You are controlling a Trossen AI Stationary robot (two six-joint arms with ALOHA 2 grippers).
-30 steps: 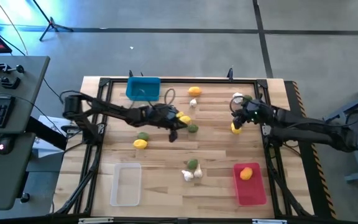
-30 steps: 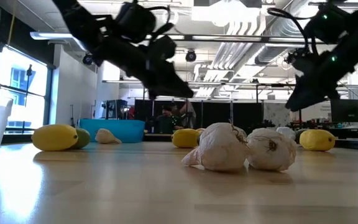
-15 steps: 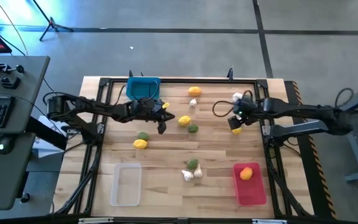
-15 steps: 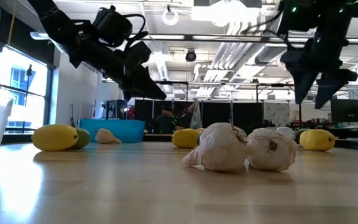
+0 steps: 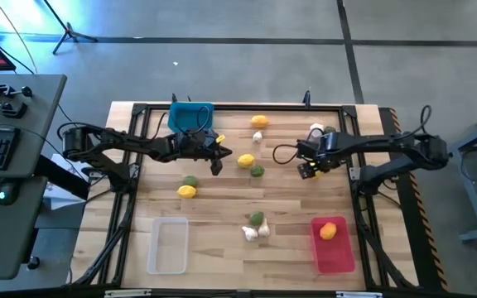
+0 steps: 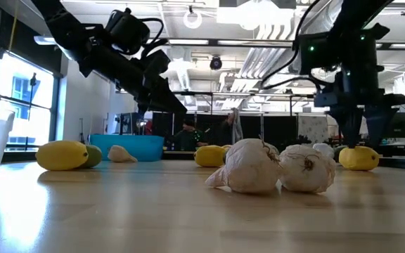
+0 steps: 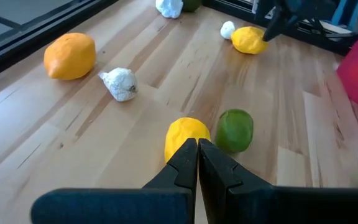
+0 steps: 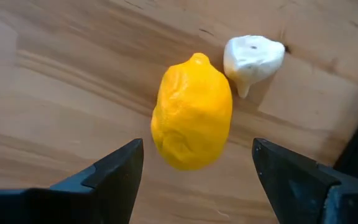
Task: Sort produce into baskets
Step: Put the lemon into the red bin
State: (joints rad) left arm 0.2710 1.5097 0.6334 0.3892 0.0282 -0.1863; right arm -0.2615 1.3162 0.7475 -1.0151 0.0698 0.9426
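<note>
We found the right gripper (image 8: 194,177) with its jaws spread wide, poised directly above a yellow lemon (image 8: 192,119) and gripping nothing; one finger stood on each side of the fruit's narrow waist, clear of the skin. A small garlic bulb (image 8: 252,58) lay just beside the lemon, at its far pointed end. We judged the lemon firm, light and smooth-skinned, liable to roll or squirt out under an off-centre squeeze, so the hold belonged across its short middle, where the jaws already lined up, with care not to nudge the bulb.

The red basket (image 5: 333,248), which already held an orange-yellow fruit (image 5: 328,231), lay well away from this lemon, towards the near edge of the table. The clear basket (image 5: 168,246) sat across from the red one along that same edge, with nothing in it.

The left gripper (image 7: 196,163) had its jaws pressed together on nothing. It hovered near the blue basket (image 5: 190,117), aimed at another yellow lemon (image 7: 186,133) touching a green fruit (image 7: 235,129).
</note>
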